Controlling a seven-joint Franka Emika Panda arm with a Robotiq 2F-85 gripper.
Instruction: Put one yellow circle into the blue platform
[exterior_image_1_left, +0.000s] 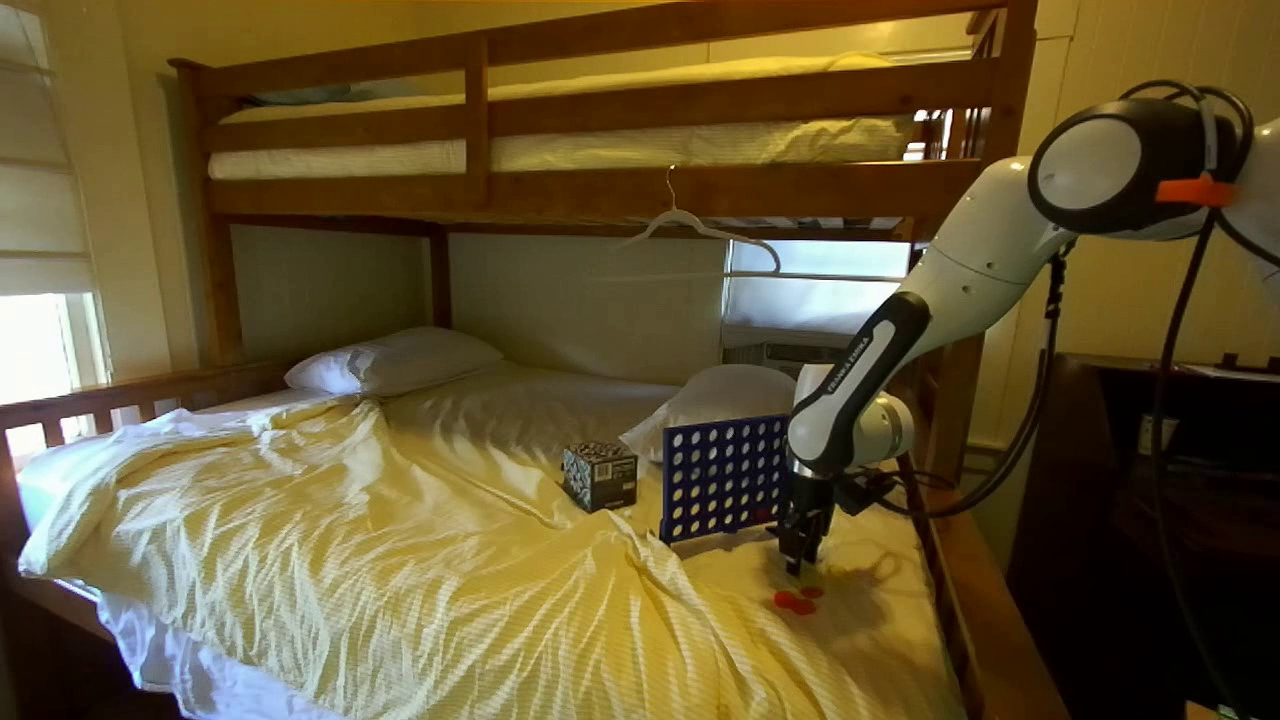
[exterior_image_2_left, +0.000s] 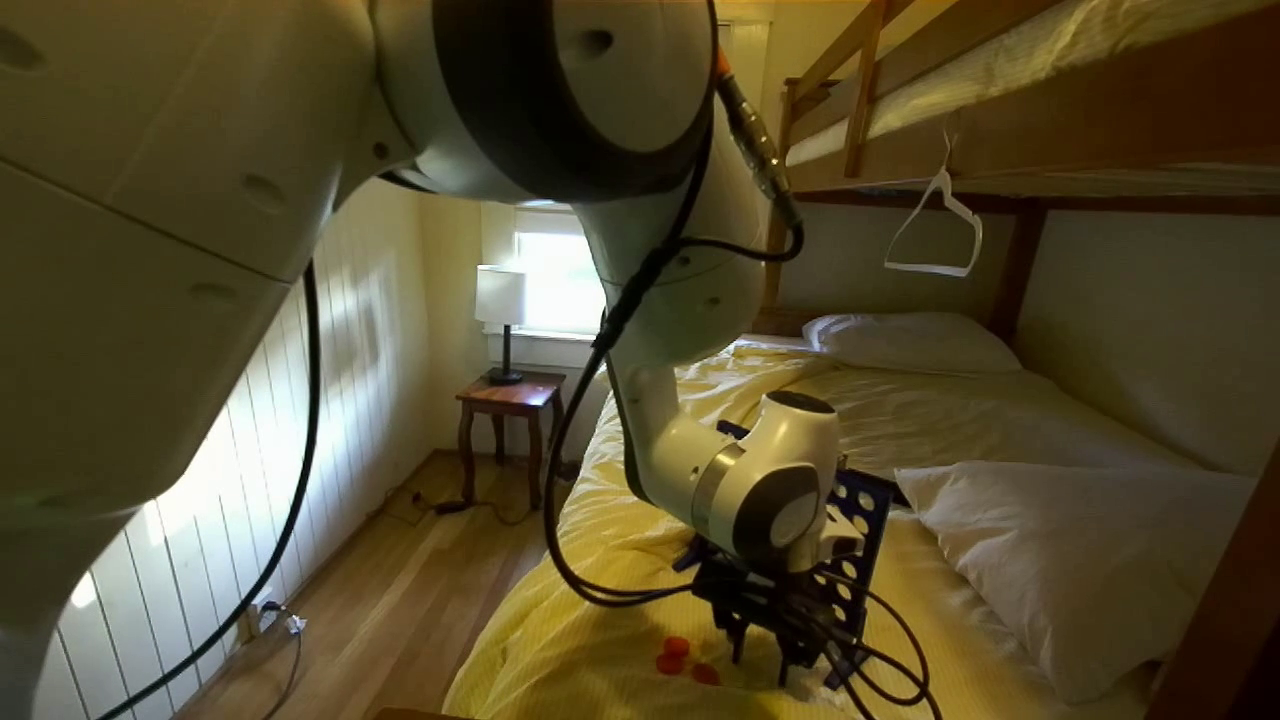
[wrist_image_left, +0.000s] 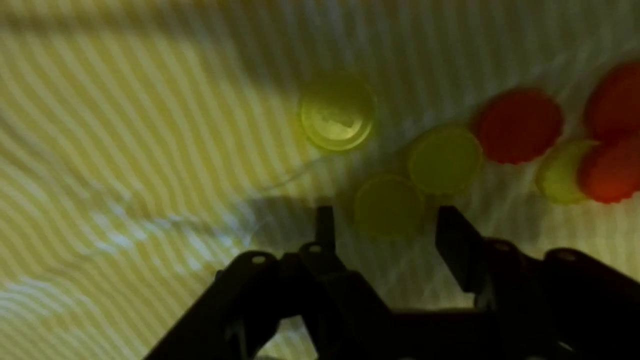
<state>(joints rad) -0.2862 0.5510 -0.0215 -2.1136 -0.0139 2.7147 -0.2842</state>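
Note:
The blue platform stands upright on the bed; in an exterior view the arm partly hides it. My gripper is open and empty, pointing down beside the platform; it also shows in both exterior views. In the wrist view one yellow circle lies flat between and just beyond the fingertips. A second yellow circle touches it at the upper right. Another yellow circle lies apart, higher up. One more yellow circle is partly covered by a red disc.
Red discs lie to the right in the wrist view and show in both exterior views. A dark patterned box sits to the left of the platform in exterior view 1. Pillows, rumpled yellow cover and the wooden bed rail surround the area.

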